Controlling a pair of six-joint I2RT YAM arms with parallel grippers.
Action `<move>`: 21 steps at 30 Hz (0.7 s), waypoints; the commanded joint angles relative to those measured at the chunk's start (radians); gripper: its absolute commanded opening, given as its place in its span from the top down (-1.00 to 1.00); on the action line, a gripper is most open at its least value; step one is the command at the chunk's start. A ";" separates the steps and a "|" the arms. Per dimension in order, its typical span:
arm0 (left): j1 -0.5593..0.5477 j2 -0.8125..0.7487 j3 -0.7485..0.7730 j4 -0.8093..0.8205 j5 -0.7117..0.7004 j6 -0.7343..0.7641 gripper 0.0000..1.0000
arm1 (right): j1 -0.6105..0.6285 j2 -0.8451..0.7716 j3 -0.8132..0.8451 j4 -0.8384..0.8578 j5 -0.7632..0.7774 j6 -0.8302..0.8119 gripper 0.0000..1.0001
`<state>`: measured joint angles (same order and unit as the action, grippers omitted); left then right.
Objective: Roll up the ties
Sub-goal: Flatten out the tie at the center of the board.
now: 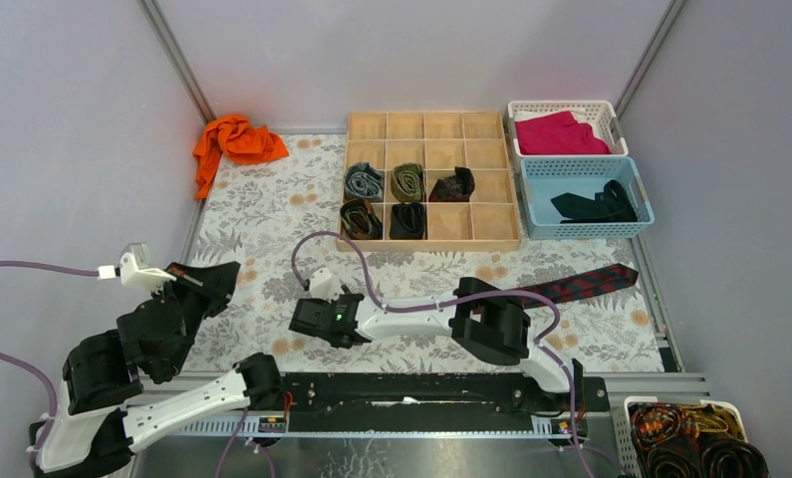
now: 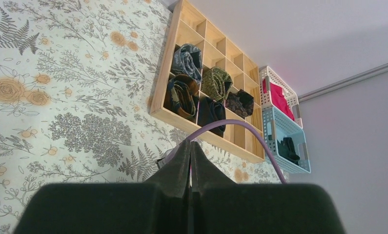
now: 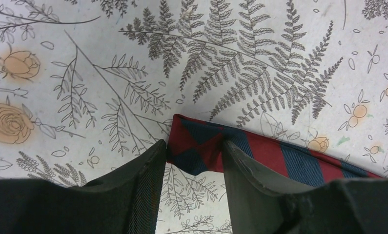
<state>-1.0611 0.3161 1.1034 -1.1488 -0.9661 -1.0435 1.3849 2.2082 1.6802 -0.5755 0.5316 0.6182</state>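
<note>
My right gripper (image 3: 193,148) stands open astride the folded end of the navy-and-red striped tie (image 3: 284,158), which lies flat on the floral table cover (image 3: 133,58). My left gripper (image 2: 190,151) is closed on nothing, well apart. I judge the roll barely started: next, pinch that end and turn it over.

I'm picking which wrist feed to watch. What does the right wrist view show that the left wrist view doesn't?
Right wrist only: the end of the striped tie, lying between the fingers of the open right gripper. Left wrist only: the shut left gripper, the organizer with five rolled ties, two baskets. Both: the floral cloth.
</note>
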 commanded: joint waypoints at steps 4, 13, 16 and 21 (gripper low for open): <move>-0.005 -0.011 0.003 -0.055 -0.024 -0.010 0.89 | -0.003 -0.020 0.063 -0.077 0.113 0.000 -0.11; -0.005 -0.012 -0.008 -0.058 -0.028 -0.017 0.87 | 0.030 -0.027 0.063 -0.072 0.120 0.013 -0.11; -0.005 -0.014 -0.011 -0.060 -0.027 -0.019 0.87 | 0.034 -0.006 0.072 -0.069 0.118 0.009 -0.11; -0.005 -0.018 -0.010 -0.066 -0.032 -0.024 0.86 | 0.033 0.031 0.090 -0.084 0.104 0.018 -0.02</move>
<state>-1.0611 0.3099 1.1019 -1.1831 -0.9672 -1.0576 1.4136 2.2150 1.7218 -0.6380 0.6094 0.6155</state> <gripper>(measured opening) 0.068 0.538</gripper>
